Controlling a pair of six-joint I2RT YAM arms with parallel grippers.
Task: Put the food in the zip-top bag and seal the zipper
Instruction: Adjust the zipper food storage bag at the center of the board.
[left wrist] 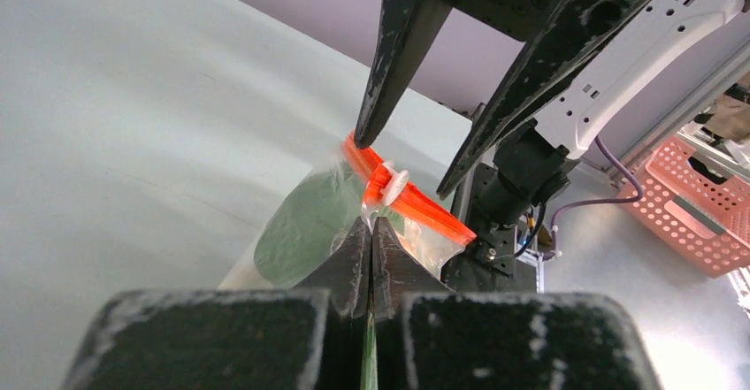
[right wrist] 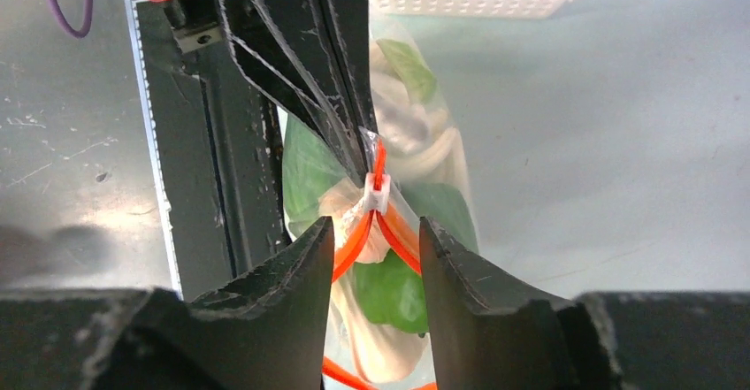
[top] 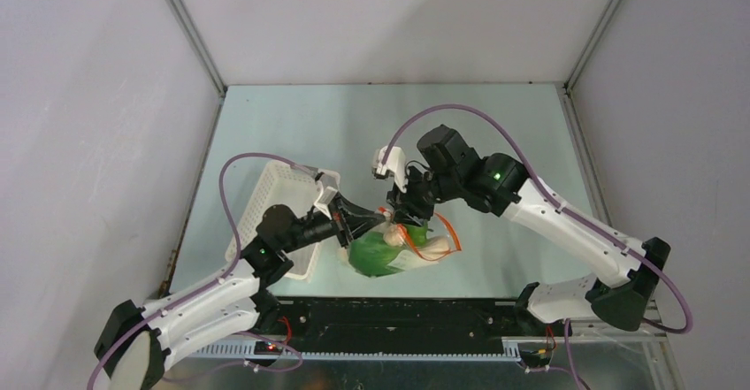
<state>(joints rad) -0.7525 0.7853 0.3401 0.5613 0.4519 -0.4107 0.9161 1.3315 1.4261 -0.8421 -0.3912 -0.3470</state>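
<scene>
The clear zip-top bag (top: pixel 394 253) lies near the table's front edge, with green bok choy leaves (right wrist: pixel 394 288) and white pieces (right wrist: pixel 416 138) inside. Its red-orange zipper (right wrist: pixel 354 240) is parted into a V, with a small white slider (right wrist: pixel 378 195) at the V's point. My left gripper (left wrist: pixel 371 222) is shut on the bag's corner beside the zipper (left wrist: pixel 416 200). My right gripper (right wrist: pixel 376 226) is open, its fingers astride the zipper just short of the slider. In the top view both grippers meet over the bag's mouth (top: pixel 394 216).
The white perforated basket (top: pixel 283 213) stands at the left, beside the left arm. A black rail (top: pixel 389 319) runs along the table's front edge close to the bag. A pink basket (left wrist: pixel 699 204) stands off the table.
</scene>
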